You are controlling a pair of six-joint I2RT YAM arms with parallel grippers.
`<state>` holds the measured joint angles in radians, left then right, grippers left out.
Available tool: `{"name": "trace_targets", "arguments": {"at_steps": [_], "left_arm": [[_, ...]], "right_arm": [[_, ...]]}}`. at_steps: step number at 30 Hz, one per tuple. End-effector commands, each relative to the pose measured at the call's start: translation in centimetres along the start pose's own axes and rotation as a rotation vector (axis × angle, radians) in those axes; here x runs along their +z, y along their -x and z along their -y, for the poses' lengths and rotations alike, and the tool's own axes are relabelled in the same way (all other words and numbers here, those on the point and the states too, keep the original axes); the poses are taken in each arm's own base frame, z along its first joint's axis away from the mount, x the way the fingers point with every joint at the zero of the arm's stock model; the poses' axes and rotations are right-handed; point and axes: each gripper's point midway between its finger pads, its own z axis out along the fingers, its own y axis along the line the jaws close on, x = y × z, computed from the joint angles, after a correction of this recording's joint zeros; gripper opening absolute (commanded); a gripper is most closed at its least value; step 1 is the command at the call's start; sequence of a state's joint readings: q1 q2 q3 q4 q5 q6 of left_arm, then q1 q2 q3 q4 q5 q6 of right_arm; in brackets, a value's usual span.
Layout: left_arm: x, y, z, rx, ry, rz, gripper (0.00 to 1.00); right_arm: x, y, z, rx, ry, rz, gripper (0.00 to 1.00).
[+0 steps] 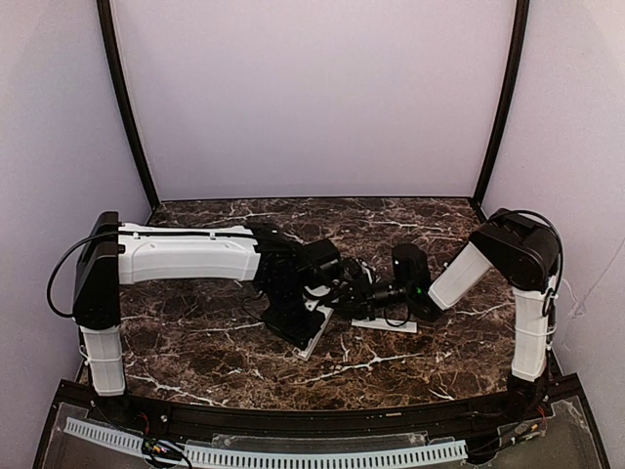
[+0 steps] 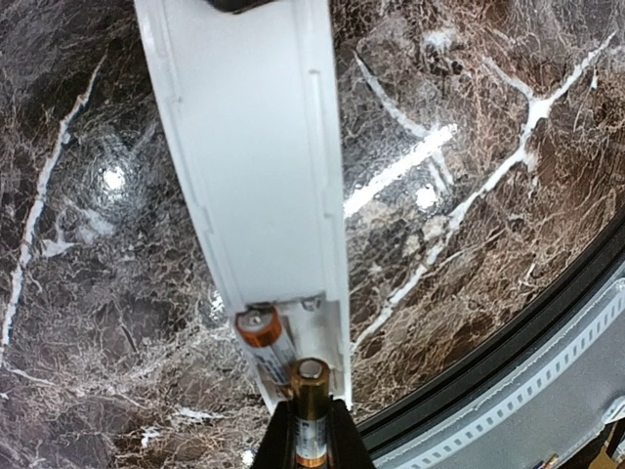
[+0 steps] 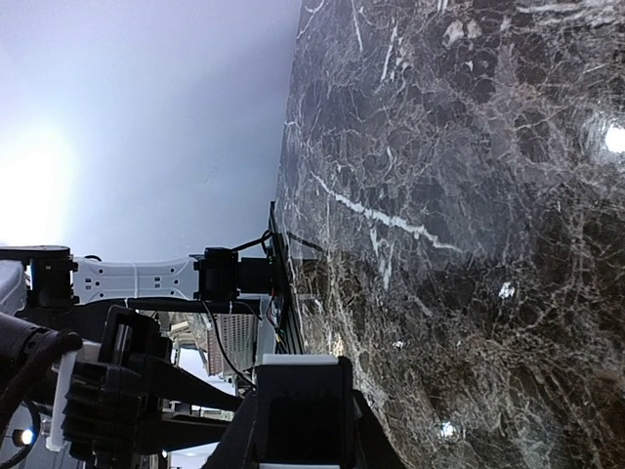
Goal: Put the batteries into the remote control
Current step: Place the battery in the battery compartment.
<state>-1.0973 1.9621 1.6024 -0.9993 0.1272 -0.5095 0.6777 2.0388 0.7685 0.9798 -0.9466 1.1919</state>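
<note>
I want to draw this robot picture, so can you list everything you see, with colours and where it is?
remote control: one, white, mid-table between the grippers, battery bay open
batteries: two, gold-topped; one lying in the bay, the other at the bay's end, in the left gripper
cover strip: one, white, flat on the table
table: one, dark brown marble, white veins
left gripper: black, shut on a battery
right gripper: black, shut on the remote control

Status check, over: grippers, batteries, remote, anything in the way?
Left gripper shut on loose battery at remote control open end. Right gripper shut on remote control. Other battery not fully seated; free slot beside it looks clear.
</note>
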Motion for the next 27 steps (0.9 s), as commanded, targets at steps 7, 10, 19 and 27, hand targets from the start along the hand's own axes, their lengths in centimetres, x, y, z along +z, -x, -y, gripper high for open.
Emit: {"name": "trace_targets", "arguments": {"at_steps": [7, 10, 19, 27], "left_arm": [[-0.2, 0.2, -1.0, -0.002, 0.043, -0.018, 0.01], [-0.1, 0.1, -1.4, -0.01, 0.056, -0.026, 0.01], [0.2, 0.2, -1.4, -0.017, 0.056, -0.035, 0.03], [0.6, 0.1, -1.9, -0.028, 0.081, -0.048, 0.08]], "right_arm": [[0.9, -0.2, -0.8, -0.027, 0.041, -0.019, 0.0], [0.9, -0.2, -0.9, -0.026, 0.044, -0.017, 0.0], [1.2, -0.2, -0.7, -0.017, 0.043, -0.015, 0.0], [1.4, -0.2, -0.6, -0.008, 0.046, -0.018, 0.0]]}}
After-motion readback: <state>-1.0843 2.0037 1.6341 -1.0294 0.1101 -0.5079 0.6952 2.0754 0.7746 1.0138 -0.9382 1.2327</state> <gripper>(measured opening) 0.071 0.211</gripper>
